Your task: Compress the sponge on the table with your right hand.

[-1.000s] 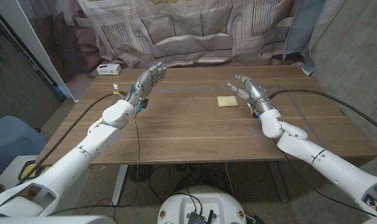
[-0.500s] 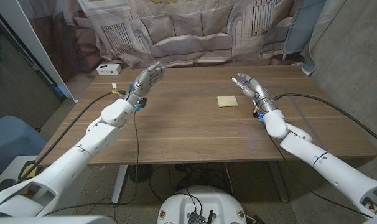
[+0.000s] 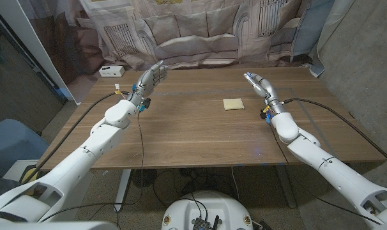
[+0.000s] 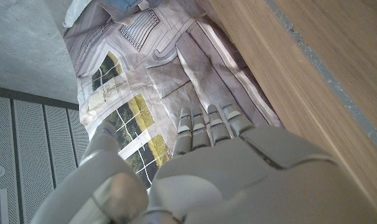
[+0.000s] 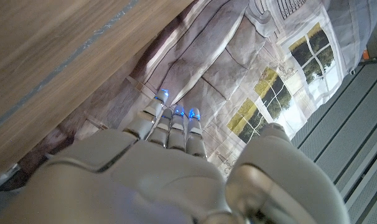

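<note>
Head view: sponge [image 3: 233,104] left of empty right hand [image 3: 257,84], apart.

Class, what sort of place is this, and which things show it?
Probably a robot lab made up as a living room: a printed sofa backdrop behind a wooden table, with bare concrete wall and trailing cables.

No readable text, labels, brands, numbers or signs in any view. The white box [image 3: 110,71] at the table's [image 3: 181,134] far left corner is too small and blurred to tell if it bears any print. The backdrop cloth [image 3: 193,32] behind the table's far edge carries a printed sofa and window pic, no lettering. Small tags near the left wrist [image 3: 119,91] are too tiny to read.
</note>
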Controlling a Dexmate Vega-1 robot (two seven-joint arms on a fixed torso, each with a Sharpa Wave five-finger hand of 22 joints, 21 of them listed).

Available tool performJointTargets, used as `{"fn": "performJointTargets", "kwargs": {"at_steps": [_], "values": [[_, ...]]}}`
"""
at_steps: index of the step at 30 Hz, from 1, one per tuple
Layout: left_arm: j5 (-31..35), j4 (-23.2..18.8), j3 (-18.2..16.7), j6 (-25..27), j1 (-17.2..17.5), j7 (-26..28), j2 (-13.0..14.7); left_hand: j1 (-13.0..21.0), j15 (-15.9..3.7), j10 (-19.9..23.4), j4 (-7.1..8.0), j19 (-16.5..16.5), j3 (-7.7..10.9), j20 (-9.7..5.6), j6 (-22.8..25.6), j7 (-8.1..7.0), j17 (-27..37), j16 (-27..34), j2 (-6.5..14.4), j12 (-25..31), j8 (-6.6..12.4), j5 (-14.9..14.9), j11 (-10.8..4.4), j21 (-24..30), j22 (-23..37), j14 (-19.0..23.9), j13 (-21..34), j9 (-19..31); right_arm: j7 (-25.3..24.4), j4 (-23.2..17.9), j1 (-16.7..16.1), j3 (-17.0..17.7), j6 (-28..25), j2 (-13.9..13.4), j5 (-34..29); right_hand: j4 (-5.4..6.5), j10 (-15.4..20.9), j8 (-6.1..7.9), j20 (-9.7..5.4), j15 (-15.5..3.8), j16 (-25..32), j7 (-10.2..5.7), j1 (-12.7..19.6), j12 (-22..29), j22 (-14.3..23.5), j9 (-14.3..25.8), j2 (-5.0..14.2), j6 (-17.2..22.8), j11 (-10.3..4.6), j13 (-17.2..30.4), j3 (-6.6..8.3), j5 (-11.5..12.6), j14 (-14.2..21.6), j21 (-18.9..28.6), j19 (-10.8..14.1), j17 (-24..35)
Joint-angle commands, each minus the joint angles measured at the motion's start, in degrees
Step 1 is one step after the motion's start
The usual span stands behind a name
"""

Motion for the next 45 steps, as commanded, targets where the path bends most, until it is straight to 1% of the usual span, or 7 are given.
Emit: {"fn": "performJointTargets", "kwargs": {"at_steps": [1, 8, 13, 15, 19, 26, 45], "values": [[-1.0, 1.91, -0.19, -1.94, -0.31, -0.53, -1.38, 0.38, -0.03, -0.56, -0.18, -0.28, 0.05, -0.01, -0.18, -0.05, 0.17, -0.08, -0.15, -0.05, -0.21, 0.21, -0.03, -0.39, 0.22, -0.32, 0.28, 0.21, 10.4, 6.17, 0.71, 2.73, 8.1, 3.34, 14.26, -0.03, -0.64, -0.22, 0.0, 0.14, 0.11, 0.08, -0.24, -0.01, 0.12, 0.06, -0.53, -0.77, -0.33, -0.06, -0.51, 0.2, -0.34, 0.39, -0.05, 0.04], [-0.97, 3.73, 0.6, -2.18, -1.87, -1.95, -2.1, 0.41, -0.03, -1.01, -0.2, -1.01, 0.04, -0.24, -0.53, -0.11, 0.18, -0.25, -0.17, -0.16, -0.24, 0.21, -0.25, -0.6, 0.22, -1.14, 0.27, 0.21, 15.95, 7.53, 0.12, 4.83, 7.78, 5.4, 23.75, -0.12, -0.16, 0.32, 0.37, 0.18, 0.23, -0.04, -0.79, 0.46, 0.15, 0.04, -1.21, -0.11, 0.41, -0.09, -0.99, 0.23, -0.86, -0.05, -1.85, -0.11], [-0.74, 4.88, 1.0, -2.31, -2.89, -2.57, -2.43, 0.41, -0.04, -0.98, -0.2, -1.1, 0.03, -0.25, -0.6, -0.24, 0.18, -0.19, -0.19, -0.11, -0.22, 0.21, -0.28, -0.59, 0.22, -1.18, 0.27, 0.21, 18.32, 8.87, 0.24, 5.28, 7.24, 5.91, 26.22, -0.07, 0.11, 0.6, 0.26, -0.29, 0.32, -0.72, -1.33, 0.67, 0.19, 0.01, -1.55, 0.47, 0.25, -0.11, -1.33, 0.23, -1.21, -0.01, -2.59, -0.18], [-0.68, 5.12, 1.03, -2.29, -3.14, -2.51, -2.53, 0.47, 0.1, 0.15, -0.21, 0.4, 0.01, -2.59, 0.09, -0.14, 0.16, 0.35, -0.22, 0.4, 0.14, 0.21, 0.44, 0.06, 0.2, -0.08, 0.25, 0.2, 19.88, 10.3, 0.71, 5.27, 7.66, 6.38, 27.07, -0.03, 0.03, 0.32, 0.19, -0.36, 0.42, -0.93, -1.6, 0.68, 0.19, 0.0, -1.7, -0.27, -0.09, -0.13, -1.49, 0.24, -1.22, 0.22, -2.31, -0.21], [-1.04, 5.79, 1.02, -2.58, -3.51, -2.88, -2.89, 0.56, -0.11, 1.22, -0.26, 1.94, 0.0, -3.41, 0.9, 0.05, 0.13, 0.68, -0.27, 0.77, 0.38, 0.2, 0.36, 0.53, 0.16, 1.08, 0.22, 0.2, 20.23, 11.91, 1.17, 5.21, 7.92, 7.12, 27.15, 0.19, 0.27, 0.1, 0.1, -0.51, 0.83, -1.98, -2.35, 0.83, 0.2, -0.01, -1.84, -1.38, -0.38, -0.16, -1.83, 0.33, -0.68, 0.63, -1.67, -0.24], [-1.53, 6.62, 1.04, -2.88, -3.77, -3.56, -3.14, 0.67, 0.29, -0.55, -0.27, -0.08, 0.01, -2.43, -0.72, -0.01, 0.14, -0.07, -0.24, 0.04, -0.26, 0.21, 0.15, -0.35, 0.14, -0.74, 0.19, 0.2, 20.0, 11.75, 0.9, 5.3, 6.65, 7.01, 27.37, 0.43, -0.82, 0.07, 0.05, -0.28, 0.72, -0.93, -3.14, 0.48, 0.2, -0.02, -1.98, -1.93, -0.18, -0.17, -2.2, 0.42, -1.31, 0.51, -2.19, -0.26], [-1.6, 6.13, 0.67, -2.92, -2.63, -2.71, -2.72, 0.74, 0.03, 0.08, -0.24, 0.66, 0.02, -2.96, -0.15, -0.04, 0.14, 0.35, -0.18, 0.36, 0.12, 0.2, 0.36, 0.0, 0.15, -0.08, 0.16, 0.2, 18.97, 10.58, 0.44, 5.1, 4.65, 6.7, 26.85, 0.27, -0.78, 0.35, 0.52, 0.22, 0.71, -0.47, -3.29, 0.69, 0.2, -0.04, -2.19, -1.8, 0.16, -0.17, -2.39, 0.6, -1.64, 0.47, -2.75, -0.46]]}}
